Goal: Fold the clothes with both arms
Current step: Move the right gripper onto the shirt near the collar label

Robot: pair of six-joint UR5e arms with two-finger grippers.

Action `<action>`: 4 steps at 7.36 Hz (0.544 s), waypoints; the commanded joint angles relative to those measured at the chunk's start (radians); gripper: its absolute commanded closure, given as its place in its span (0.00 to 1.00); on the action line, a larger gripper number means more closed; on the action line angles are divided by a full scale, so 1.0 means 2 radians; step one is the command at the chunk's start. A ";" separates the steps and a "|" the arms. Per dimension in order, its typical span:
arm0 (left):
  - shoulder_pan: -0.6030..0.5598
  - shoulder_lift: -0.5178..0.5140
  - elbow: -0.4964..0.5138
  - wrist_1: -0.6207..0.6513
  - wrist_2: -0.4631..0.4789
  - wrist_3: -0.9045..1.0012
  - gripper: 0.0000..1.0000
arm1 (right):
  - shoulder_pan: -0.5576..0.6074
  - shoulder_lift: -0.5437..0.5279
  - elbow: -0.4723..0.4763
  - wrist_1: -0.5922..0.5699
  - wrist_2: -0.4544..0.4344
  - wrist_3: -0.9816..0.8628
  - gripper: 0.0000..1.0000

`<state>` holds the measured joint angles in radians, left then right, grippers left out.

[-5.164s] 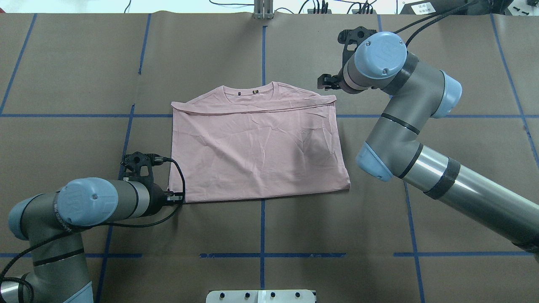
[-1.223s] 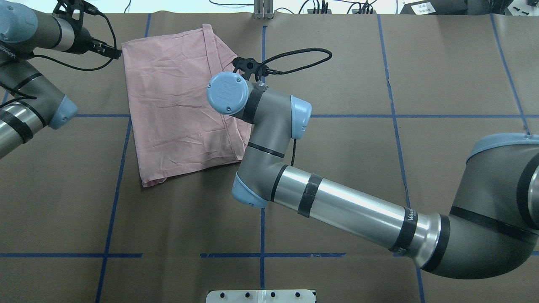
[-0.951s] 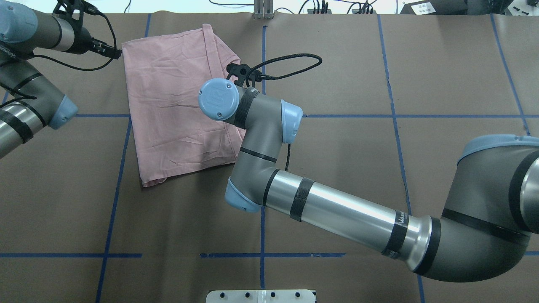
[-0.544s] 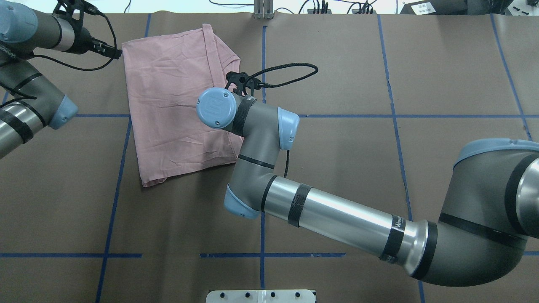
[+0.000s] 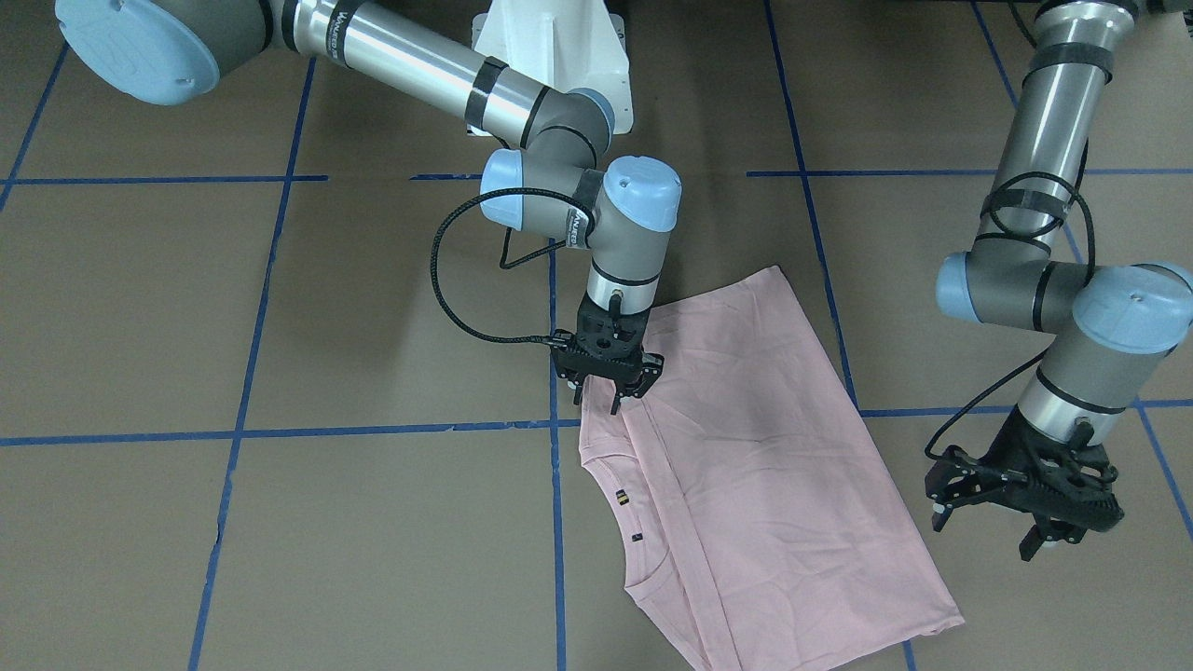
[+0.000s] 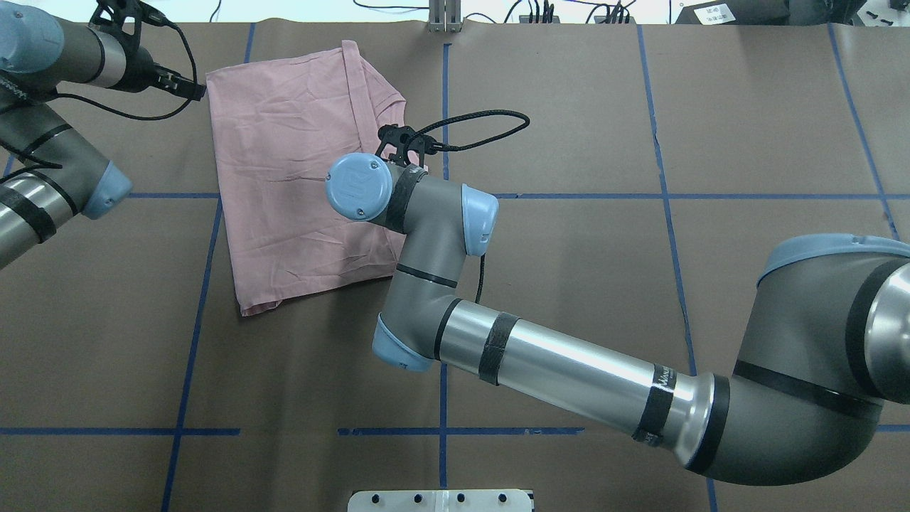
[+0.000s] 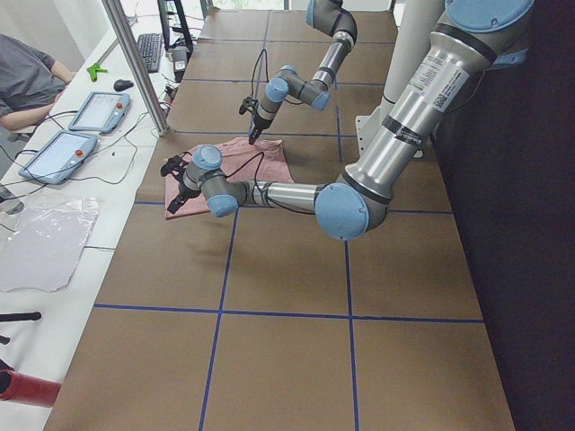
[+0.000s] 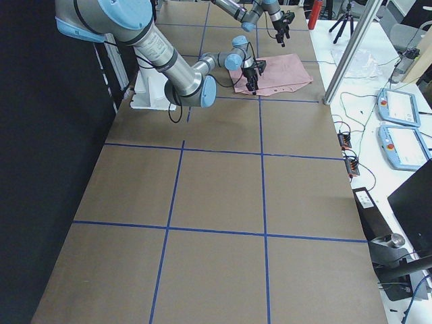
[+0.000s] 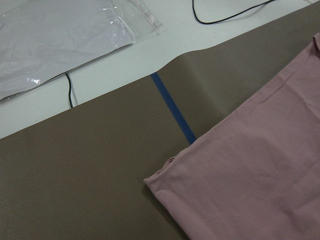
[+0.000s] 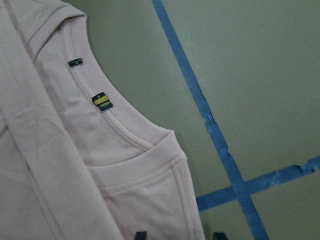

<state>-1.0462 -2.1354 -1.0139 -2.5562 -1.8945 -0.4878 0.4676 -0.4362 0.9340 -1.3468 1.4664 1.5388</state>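
Note:
The pale pink T-shirt lies folded and flat at the far left of the table, print hidden, collar towards the right arm. It also shows in the front view. My right gripper is closing, low over the shirt's shoulder edge beside the collar. In the right wrist view its fingertips straddle that edge. My left gripper is open and empty, hanging just off the shirt's far left corner, apart from it.
The brown paper table cover carries a grid of blue tape lines. The white pedestal base stands at the near edge. A clear plastic bag and cables lie beyond the far table edge. Operator tablets sit there too.
Since 5.2 s ago the shirt has gone from the table's middle to the far left and turned. In the last second my right gripper moved nearer along the shirt's edge. The left arm stayed still.

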 commanded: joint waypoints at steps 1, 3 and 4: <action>0.000 0.000 0.000 0.000 0.000 0.001 0.00 | -0.002 0.000 -0.001 0.000 -0.001 -0.002 0.51; 0.000 0.000 0.000 0.000 0.000 0.001 0.00 | -0.004 0.000 -0.003 -0.001 -0.007 -0.002 0.52; 0.001 0.000 0.000 0.000 0.000 0.001 0.00 | -0.004 -0.001 -0.004 0.000 -0.008 -0.002 0.58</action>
<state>-1.0457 -2.1353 -1.0140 -2.5556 -1.8945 -0.4864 0.4612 -0.4358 0.9290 -1.3474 1.4539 1.5356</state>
